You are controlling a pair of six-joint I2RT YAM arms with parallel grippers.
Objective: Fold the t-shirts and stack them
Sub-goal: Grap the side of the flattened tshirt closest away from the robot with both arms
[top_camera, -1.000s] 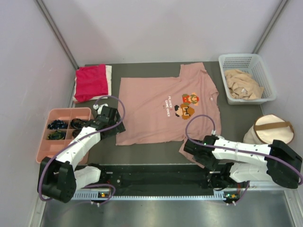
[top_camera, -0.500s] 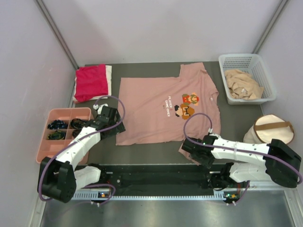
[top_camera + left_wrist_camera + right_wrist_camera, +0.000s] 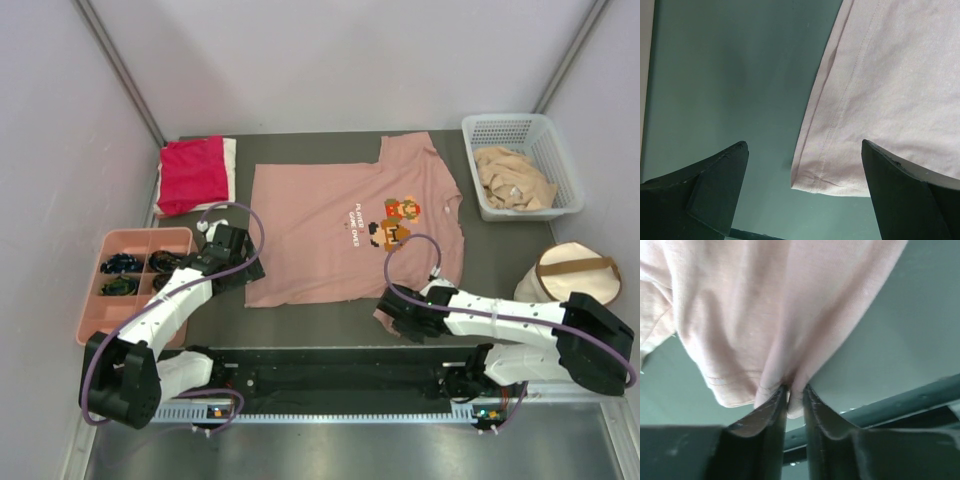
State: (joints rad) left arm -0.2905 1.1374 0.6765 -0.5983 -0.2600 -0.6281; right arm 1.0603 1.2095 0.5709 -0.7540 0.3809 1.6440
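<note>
Lying pinched in the right claw [image 3: 795,390], dusty-pink t-shirt [image 3: 765,315] near sleeve.

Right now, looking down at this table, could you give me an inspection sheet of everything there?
Surface: dark table, flat.
Job's things: pink shirt spread out in the middle; red shirt folded on a white shirt at the far left; tan shirt bunched in a white basket.
Clutter: round cream bag on the right; pink tray of small dark items on the left.
Tools: left tool open over the pink shirt's near-left corner; right tool shut on a fold of its near-right edge.
Cables: a purple cable loops above each arm.
Surroundings: plain pale walls.
</note>
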